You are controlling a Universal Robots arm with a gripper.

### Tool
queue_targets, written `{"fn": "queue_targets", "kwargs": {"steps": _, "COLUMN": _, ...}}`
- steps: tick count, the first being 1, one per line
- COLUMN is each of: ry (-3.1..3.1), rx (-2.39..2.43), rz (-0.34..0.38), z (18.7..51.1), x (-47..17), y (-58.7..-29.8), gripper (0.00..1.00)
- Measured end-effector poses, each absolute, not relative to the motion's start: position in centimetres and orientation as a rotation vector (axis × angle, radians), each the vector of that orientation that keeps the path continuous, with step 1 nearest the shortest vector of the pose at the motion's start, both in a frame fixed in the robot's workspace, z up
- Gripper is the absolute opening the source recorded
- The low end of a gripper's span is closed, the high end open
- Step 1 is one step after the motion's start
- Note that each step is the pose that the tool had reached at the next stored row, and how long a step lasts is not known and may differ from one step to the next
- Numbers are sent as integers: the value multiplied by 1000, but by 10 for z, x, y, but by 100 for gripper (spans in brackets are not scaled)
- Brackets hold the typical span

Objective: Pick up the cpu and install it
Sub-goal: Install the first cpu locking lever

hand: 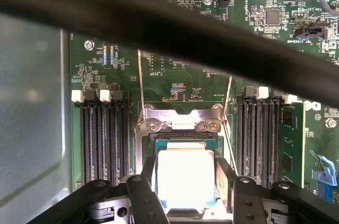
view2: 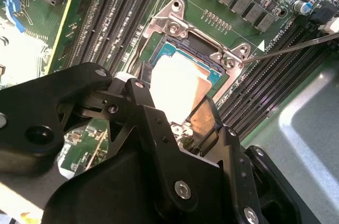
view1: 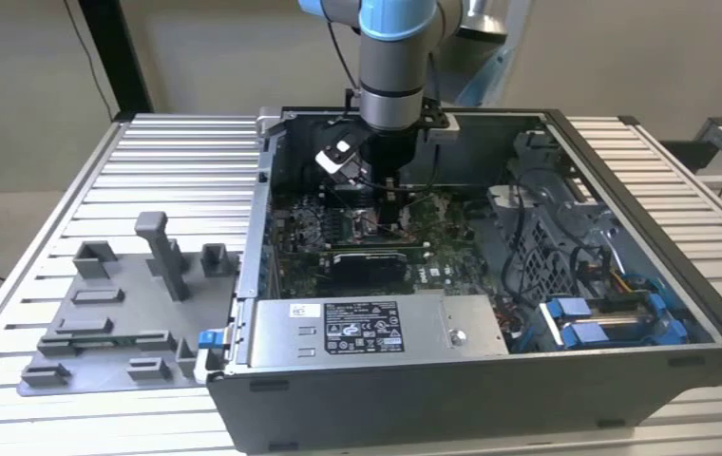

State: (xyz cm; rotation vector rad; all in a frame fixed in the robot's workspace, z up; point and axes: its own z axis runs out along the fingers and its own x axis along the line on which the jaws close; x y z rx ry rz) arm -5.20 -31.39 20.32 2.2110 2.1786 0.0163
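At the centre of the exterior view, inside the open computer case (view1: 665,285), the cpu (hand: 185,179) sits level at the socket frame (hand: 180,124) on the motherboard (hand: 175,83). The claw (hand: 185,173) is closed on its two opposite edges. Grey fixture blocks (view1: 121,313) stand lower left on the tabletop (view1: 171,152).

The arm (view1: 393,57) is held vertically, with the wrist turned downward and the gripper (view1: 390,226) pointed straight down at its end. In the first wrist view the black fingers (hand: 224,180) are seen closed against two opposite edges of the cpu (hand: 185,176).
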Motion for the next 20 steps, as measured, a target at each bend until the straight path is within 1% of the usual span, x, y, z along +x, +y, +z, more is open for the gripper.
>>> {"fn": "queue_targets", "kwargs": {"steps": 20, "ry": 2179, "rx": 2211, "rz": 15, "z": 198, "x": -51, "y": -312, "gripper": 0}}
